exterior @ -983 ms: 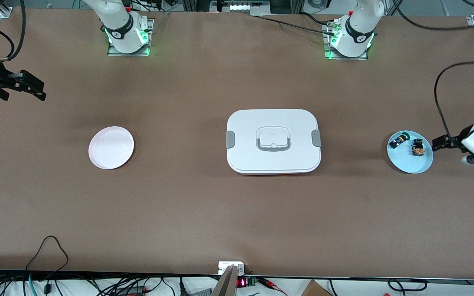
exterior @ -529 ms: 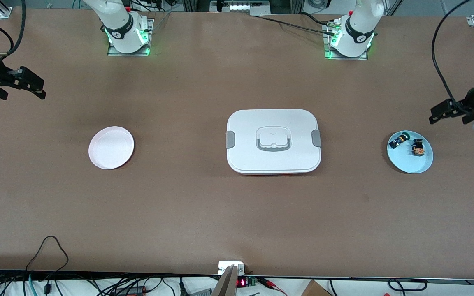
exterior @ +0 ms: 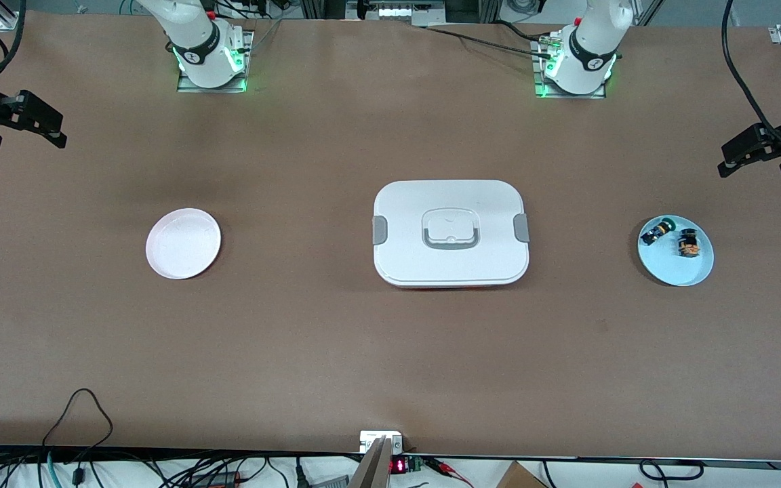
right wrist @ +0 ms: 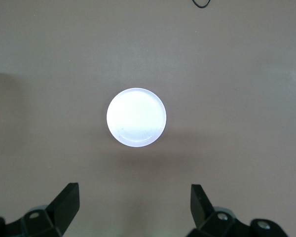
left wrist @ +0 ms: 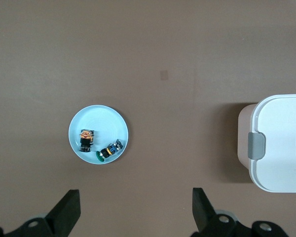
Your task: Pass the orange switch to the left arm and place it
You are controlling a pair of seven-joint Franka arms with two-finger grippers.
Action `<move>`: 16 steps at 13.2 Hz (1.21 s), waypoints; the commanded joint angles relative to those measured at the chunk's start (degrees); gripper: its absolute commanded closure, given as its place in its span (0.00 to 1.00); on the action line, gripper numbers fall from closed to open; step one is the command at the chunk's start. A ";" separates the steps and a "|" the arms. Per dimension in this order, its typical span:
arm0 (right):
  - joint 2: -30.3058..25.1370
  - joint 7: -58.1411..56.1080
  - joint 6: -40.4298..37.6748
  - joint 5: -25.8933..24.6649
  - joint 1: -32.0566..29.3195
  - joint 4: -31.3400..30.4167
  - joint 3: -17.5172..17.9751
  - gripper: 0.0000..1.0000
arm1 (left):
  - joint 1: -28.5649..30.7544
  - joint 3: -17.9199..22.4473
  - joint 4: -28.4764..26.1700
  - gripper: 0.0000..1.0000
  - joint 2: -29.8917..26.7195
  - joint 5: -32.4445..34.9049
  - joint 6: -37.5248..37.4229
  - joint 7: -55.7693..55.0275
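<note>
Brown table [exterior: 336,352] bears box [exterior: 451,232], white plate [exterior: 183,242], blue plate [exterior: 675,268].

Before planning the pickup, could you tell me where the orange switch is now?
The orange switch lies on the light blue plate at the left arm's end of the table, beside the green-capped switch.

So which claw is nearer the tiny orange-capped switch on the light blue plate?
Left. The left claw, open, hangs over bare table at the left arm's end, high up and well away from the orange-capped switch. The right claw, open, is at the table's right-arm end.
</note>
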 commanded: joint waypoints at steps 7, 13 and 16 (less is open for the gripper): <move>1.44 0.19 -0.84 -0.03 -1.07 1.37 -0.55 0.00 | -0.62 0.73 0.27 0.00 0.24 -0.62 -1.00 -0.22; 2.06 -0.51 -0.84 -0.29 -0.90 1.28 -0.47 0.00 | -0.62 0.73 0.27 0.00 0.33 -0.44 -1.00 -0.39; 3.73 -0.78 -0.66 -0.21 -1.16 1.28 -0.55 0.00 | -0.62 0.73 0.36 0.00 0.33 -0.44 -0.91 -0.48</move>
